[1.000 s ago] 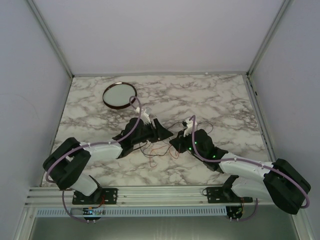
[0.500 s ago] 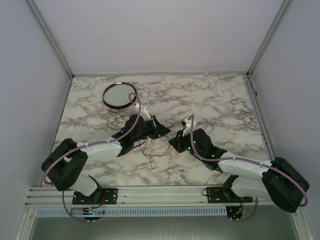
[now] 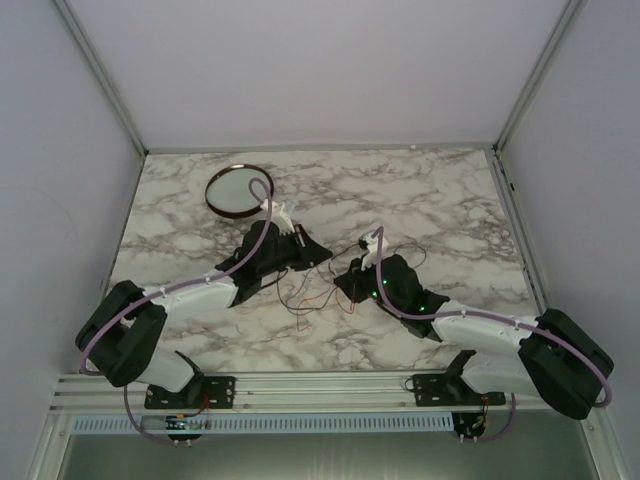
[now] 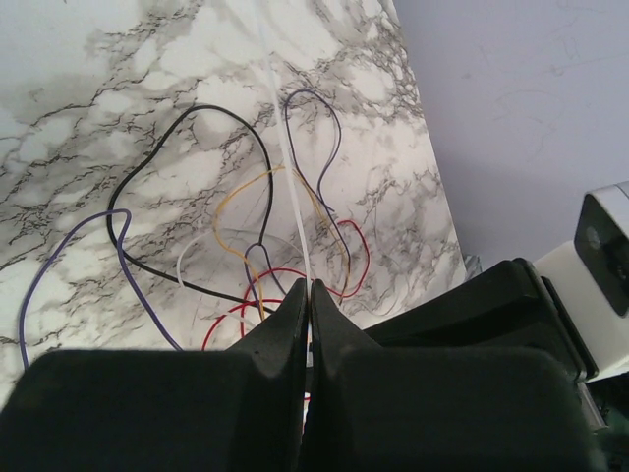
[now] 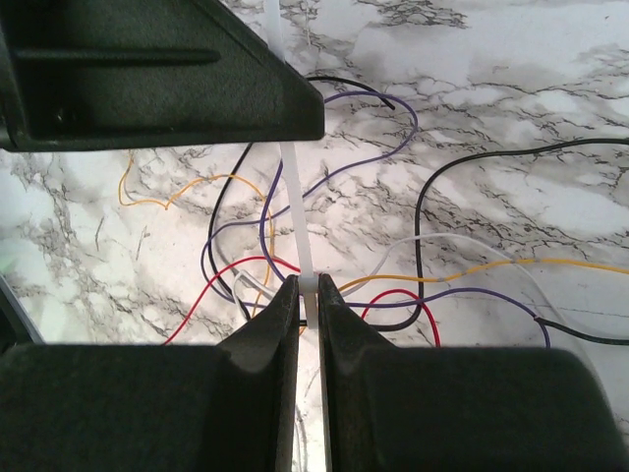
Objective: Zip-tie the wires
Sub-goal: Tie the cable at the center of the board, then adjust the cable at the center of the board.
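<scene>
Right wrist | right pincer (image 5: 307,295) clamps zip tie (image 5: 297,216); left pincer (image 4: 307,293) pinches it too

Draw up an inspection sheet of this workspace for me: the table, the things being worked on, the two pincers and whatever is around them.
Surface: marble-patterned table.
Job's things: wires in a loose tangle of red, black, purple, yellow and white loops, lying between the two arms; a thin white strip crosses over them.
Clutter: round dark-rimmed dish at the back left, apart from the wires.
Grippers: left pincer shut, with the white strip running in between its fingers; right pincer shut on the same strip.
Cables: lilac hoses looping along both arms.
Surroundings: plain grey walls; metal rail at the near edge.
</scene>
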`<state>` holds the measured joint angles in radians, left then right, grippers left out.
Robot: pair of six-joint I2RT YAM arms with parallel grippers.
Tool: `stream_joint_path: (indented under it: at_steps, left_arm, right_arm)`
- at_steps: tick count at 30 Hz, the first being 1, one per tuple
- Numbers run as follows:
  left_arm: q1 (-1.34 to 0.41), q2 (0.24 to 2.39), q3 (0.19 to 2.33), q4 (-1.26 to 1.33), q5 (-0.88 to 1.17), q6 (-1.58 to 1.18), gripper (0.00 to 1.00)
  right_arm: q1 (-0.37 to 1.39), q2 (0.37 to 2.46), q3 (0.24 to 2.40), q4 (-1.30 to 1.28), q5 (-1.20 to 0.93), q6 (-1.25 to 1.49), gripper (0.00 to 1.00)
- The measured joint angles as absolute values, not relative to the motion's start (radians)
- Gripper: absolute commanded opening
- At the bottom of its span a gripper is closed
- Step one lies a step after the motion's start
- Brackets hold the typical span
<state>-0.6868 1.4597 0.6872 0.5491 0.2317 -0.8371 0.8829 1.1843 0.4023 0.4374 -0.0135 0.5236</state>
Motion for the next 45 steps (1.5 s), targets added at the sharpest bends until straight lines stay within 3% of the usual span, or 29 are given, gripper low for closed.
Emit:
stream_joint_path:
  at_steps: [8, 16, 27, 30, 33, 39, 45]
  left_arm:
    - [-0.673, 1.452, 0.687, 0.546, 0.236, -0.834, 0.0]
    - [-0.657, 1.45, 0.687, 0.55, 0.253, -0.816, 0.0]
    - [-0.598, 1.35, 0.702, 0.488, 0.302, -0.777, 0.0]
    - [-0.583, 1.34, 0.731, 0.433, 0.324, -0.75, 0.0]
    - [-0.573, 1.32, 0.741, 0.39, 0.342, -0.73, 0.0]
    - [-0.54, 1.278, 0.741, 0.33, 0.367, -0.722, 0.0]
    - [-0.513, 1.252, 0.762, 0.272, 0.395, -0.698, 0.0]
  right_arm:
    - [0.887, 1.201, 0.411, 0.436, -0.014, 0.523, 0.06]
    - [0.889, 1.185, 0.429, 0.383, -0.012, 0.512, 0.44]
    - [0.83, 0.937, 0.431, 0.331, 0.053, 0.466, 0.69]
    - [0.811, 0.857, 0.399, 0.349, 0.087, 0.429, 0.69]
    - [0.767, 0.81, 0.35, 0.371, 0.073, 0.397, 0.63]
    - [0.604, 0.836, 0.316, 0.411, -0.121, 0.381, 0.57]
    - [0.563, 0.918, 0.316, 0.465, -0.276, 0.382, 0.56]
